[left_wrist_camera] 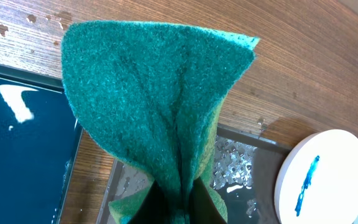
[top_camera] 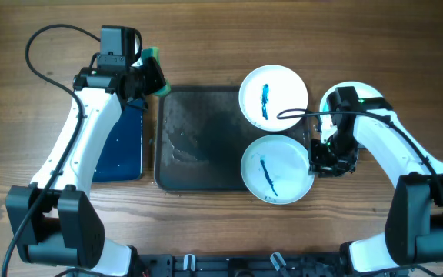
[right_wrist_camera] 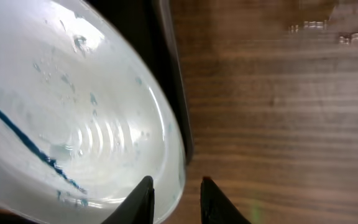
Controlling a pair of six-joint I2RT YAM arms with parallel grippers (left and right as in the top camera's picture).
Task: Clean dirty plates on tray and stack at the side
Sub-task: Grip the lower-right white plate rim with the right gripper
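Now your left hand (left_wrist_camera: 176, 211) pinches a fuzzy green pad (left_wrist_camera: 154, 106); your right hand (right_wrist_camera: 176, 199), slightly spread, straddles a wet, blue-streaked plate (right_wrist_camera: 73, 112) on the tray (right_wrist_camera: 169, 62).

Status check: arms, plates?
Left gripper shut on sponge by tray corner. Right gripper straddles near plate rim, grip unclear. Far plate streaked too.

A brown wood-grain tabletop (top_camera: 221, 31) (evenly lit, grain running sideways) fills the whole background.
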